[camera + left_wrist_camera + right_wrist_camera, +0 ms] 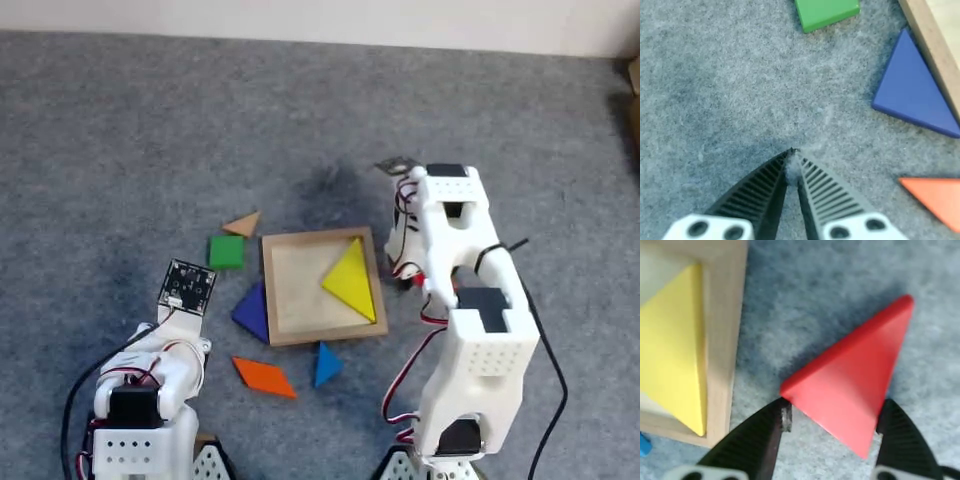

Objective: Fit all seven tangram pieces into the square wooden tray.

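1. Right hand point(835, 414) spread wide, both fingers point(765, 435) pressed against the red triangle point(850, 385); wooden tray point(722, 340) just beside it.
2. Left hand point(792, 156) closed, empty; blue triangle point(917, 95) near its tips.
3. Piece judged light, rigid, smooth. One finger sits at a corner, so it may pivot; flat edges safer.
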